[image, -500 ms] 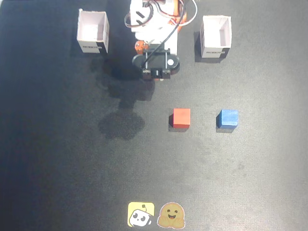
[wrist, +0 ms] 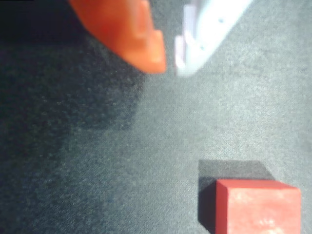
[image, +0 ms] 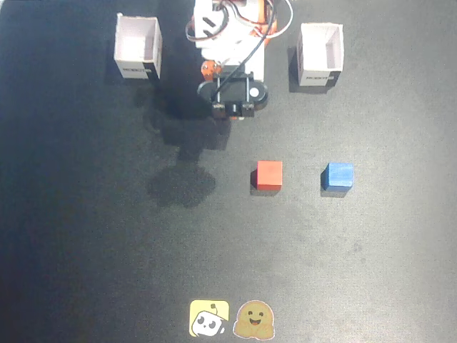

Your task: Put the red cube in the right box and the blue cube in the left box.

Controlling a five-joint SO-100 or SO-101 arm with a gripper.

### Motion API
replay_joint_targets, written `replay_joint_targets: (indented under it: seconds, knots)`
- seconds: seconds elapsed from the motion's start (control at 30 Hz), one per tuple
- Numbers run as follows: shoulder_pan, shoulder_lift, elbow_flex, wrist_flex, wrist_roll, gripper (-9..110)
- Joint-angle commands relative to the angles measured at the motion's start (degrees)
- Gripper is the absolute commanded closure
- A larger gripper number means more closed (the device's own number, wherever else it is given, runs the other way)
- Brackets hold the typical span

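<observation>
Both boxes, the pinkish right box and the left box, sit empty flanking the jaws. The jaws hang nearly closed, holding nothing. The red cube lies square on the surface just ahead of them, the blue cube beside it.

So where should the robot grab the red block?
Best from straight above, the jaws closing on two opposite flat sides of the red cube. It sits flat on the mat with bare space all round, the blue cube well apart, so nothing blocks either side.
</observation>
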Motion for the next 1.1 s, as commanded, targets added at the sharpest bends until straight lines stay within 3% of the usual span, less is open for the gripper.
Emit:
replay_joint_targets:
  seconds: [0.0, 0.53, 0.87, 1.07]
  knots:
    - [0.0, 0.6, -0.4, -0.8, -0.3, 101]
    - [-2.4, -0.6, -2.9, -2.0, 1.0, 101]
    - [-4.0, -20.0, -13.9, -8.1, 1.6, 100]
    - [-9.2, -25.1, -15.0, -12.7, 8.3, 97]
